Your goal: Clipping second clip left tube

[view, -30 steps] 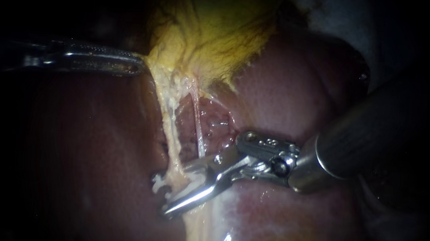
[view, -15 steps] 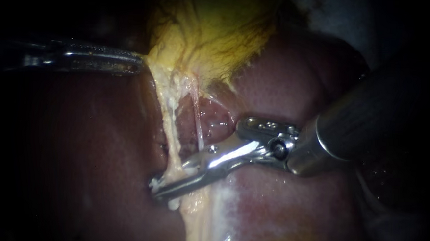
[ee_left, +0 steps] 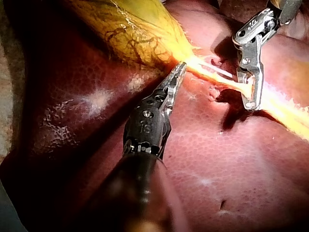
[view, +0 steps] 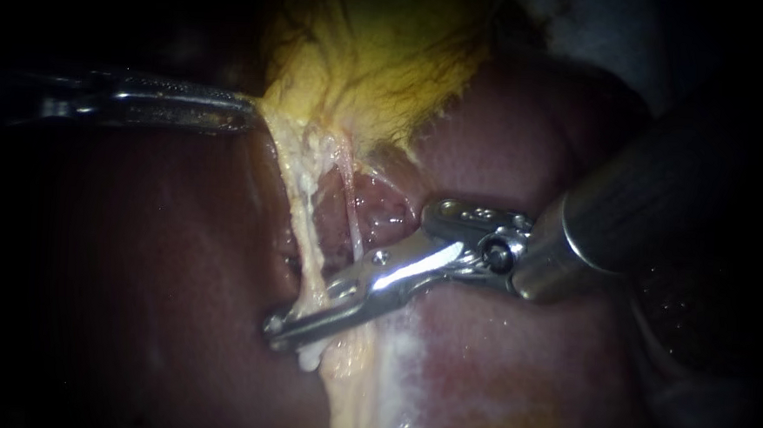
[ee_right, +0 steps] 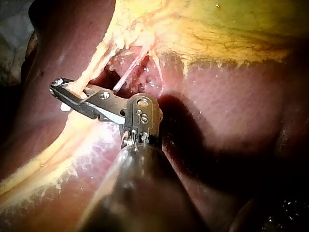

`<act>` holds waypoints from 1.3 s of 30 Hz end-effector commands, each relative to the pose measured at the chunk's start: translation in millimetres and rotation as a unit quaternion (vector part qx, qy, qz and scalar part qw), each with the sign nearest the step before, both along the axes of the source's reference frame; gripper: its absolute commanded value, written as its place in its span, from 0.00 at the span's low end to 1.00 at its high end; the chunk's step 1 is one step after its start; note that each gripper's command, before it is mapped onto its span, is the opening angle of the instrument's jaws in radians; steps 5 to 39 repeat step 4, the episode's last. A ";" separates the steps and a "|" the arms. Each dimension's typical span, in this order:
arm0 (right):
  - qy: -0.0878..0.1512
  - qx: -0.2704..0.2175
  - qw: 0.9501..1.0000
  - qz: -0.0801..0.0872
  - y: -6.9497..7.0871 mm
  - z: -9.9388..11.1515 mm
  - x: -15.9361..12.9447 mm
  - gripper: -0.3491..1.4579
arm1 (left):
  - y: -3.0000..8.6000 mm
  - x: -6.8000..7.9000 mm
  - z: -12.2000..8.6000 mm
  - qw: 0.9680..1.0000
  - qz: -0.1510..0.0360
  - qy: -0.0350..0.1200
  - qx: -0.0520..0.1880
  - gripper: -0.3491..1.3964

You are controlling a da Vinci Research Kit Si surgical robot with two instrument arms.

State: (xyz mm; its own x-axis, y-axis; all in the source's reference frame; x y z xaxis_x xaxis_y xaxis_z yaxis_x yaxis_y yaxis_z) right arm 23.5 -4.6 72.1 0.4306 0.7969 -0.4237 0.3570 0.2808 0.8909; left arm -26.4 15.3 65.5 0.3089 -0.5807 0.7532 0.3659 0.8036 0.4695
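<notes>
Left tube (view: 305,227): pale yellow strand running down from the gallbladder (view: 381,57) over the liver (view: 506,160). A thinner pink tube (view: 349,212) lies just beside it.
Right instrument (view: 281,329): tool clamped across the left tube's lower part, with the tube between both jaws and the tips just past it.
Left instrument (view: 243,115): tool clenched on the gallbladder's edge, well apart from the right tool.

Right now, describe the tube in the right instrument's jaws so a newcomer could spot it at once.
Start at the yellow gallbladder. From its narrow end the left tube, thick and pale, runs down across the liver. Unlike the thin pink strand beside it, it lies between the jaws of the right instrument.
</notes>
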 end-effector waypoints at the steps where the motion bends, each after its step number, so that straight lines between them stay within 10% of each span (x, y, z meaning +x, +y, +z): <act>1: 0.000 -0.001 1.000 0.000 -0.1 0.0 0.0 0.00 | 0.0 0.0 0.1 1.000 0.000 0.000 0.000 0.00; 39: -0.003 -0.002 1.000 0.003 -0.1 0.1 0.0 0.00 | 0.0 0.0 0.1 1.000 0.000 0.000 0.000 0.00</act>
